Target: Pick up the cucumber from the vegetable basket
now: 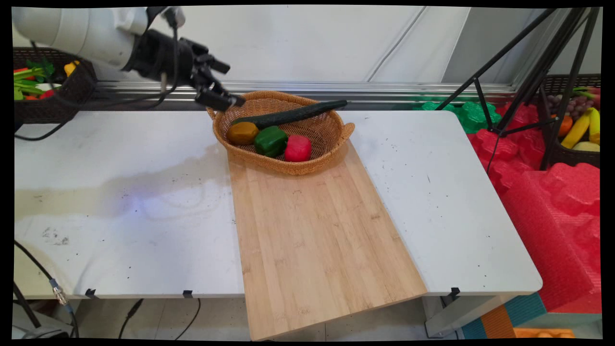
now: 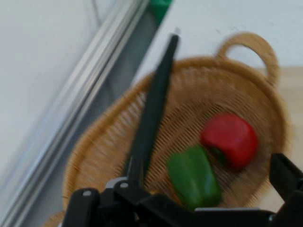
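Above the far left rim of the wicker basket [image 1: 283,166] my hand [image 1: 218,86] is hovering, tilted down toward what is lying inside. My fingers are standing apart, released, with nothing between them; in the hand view one finger [image 2: 286,177] is rising at the right edge and the other [image 2: 80,208] at the lower left, with the basket [image 2: 109,142] showing between them.

Inside the basket a long dark green cucumber [image 1: 290,114] is lying slantwise, its far end resting on the rim toward the wall and its near end sitting by a brownish-orange vegetable [image 1: 242,132]. Just beside that one a green pepper [image 1: 271,141] is lying, and a red pepper [image 1: 298,148] is touching it on the other side. From my hand's camera the cucumber [image 2: 151,113] is running up across the weave, with the green pepper [image 2: 194,177] and the red pepper [image 2: 230,139] side by side to its right.

Under the basket a wooden board [image 1: 317,240] is lying on the white counter [image 1: 120,192], stretching toward the near edge and overhanging it. The basket is sitting at the board's far end.

Off to the far left a dark basket of vegetables [image 1: 45,91] is standing behind my arm, and on the right another dark basket of fruit [image 1: 574,125] is sitting among red foam shapes [image 1: 552,202] beside a black tripod [image 1: 533,72].
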Tool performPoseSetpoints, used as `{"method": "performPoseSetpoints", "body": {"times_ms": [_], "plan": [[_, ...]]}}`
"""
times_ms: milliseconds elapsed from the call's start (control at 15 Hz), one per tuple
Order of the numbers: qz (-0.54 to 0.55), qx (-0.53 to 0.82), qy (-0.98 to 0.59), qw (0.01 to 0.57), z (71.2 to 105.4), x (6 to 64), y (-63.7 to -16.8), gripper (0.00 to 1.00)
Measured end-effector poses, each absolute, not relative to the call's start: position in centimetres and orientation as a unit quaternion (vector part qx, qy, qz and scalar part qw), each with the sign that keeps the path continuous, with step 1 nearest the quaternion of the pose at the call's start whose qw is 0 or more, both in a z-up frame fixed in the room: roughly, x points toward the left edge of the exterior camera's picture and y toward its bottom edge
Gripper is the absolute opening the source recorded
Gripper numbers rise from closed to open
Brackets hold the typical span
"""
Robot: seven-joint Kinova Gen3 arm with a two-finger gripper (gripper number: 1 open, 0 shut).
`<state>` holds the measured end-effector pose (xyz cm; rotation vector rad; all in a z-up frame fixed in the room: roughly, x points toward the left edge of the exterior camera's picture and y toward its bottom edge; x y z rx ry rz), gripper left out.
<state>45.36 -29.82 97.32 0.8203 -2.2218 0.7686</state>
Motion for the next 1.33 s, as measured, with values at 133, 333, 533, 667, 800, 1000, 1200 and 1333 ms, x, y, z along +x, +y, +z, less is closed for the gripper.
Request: {"method": "performPoseSetpoints", "body": {"times_ms": [133,333,533,667,800,1000,1200,1333], "plan": [[0.302,0.32,-0.839,0.321,97.6,45.1,-31.1,1.0],[0.311,0.318,-0.841,0.309,97.5,44.7,-33.0,1.0],[0.319,0.312,-0.848,0.284,97.0,43.7,-35.7,1.0],[0.322,0.307,-0.854,0.268,96.5,43.0,-37.2,1.0],[0.324,0.302,-0.861,0.251,95.8,42.2,-38.8,1.0],[0.322,0.297,-0.871,0.222,94.3,41.0,-41.5,1.0],[0.316,0.293,-0.881,0.197,92.7,40.2,-43.7,1.0],[0.312,0.288,-0.887,0.183,91.7,39.9,-44.8,1.0]]}}
